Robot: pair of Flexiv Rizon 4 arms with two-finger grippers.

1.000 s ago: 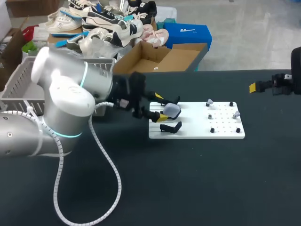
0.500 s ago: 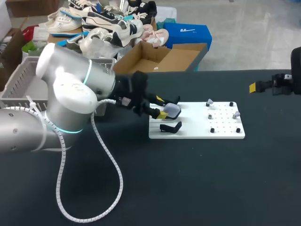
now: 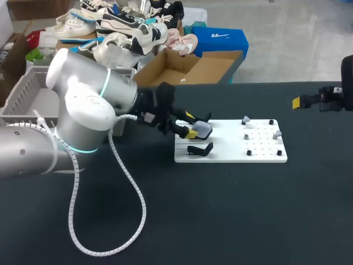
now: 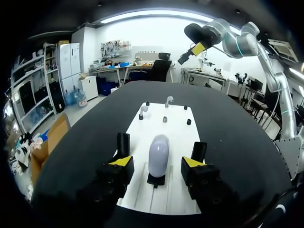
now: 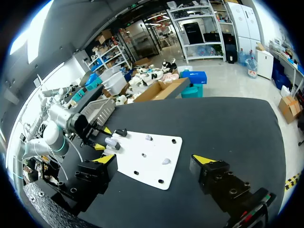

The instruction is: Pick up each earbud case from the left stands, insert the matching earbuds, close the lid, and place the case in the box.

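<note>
A grey earbud case (image 3: 203, 130) (image 4: 158, 154) stands upright on a black stand at the left end of the white board (image 3: 231, 150) (image 4: 167, 124). My left gripper (image 3: 191, 127) (image 4: 157, 161) straddles the case with its fingers open; a gap shows on each side. A second black stand (image 3: 201, 149) nearer me is empty. Two small grey earbuds (image 3: 245, 119) (image 3: 277, 133) sit on pegs at the board's right end. My right gripper (image 3: 298, 102) (image 5: 154, 160) hangs open, far off to the right above the table. From there the case (image 5: 111, 141) looks small.
A grey wire basket (image 3: 27, 94) sits at the table's left edge behind my left arm. The arm's white cable (image 3: 118, 182) loops over the dark tabletop in front. Small black pegs dot the board's right half.
My left gripper has slid a little further along the case and its fingers have drawn closer together around it. The right arm has not moved.
</note>
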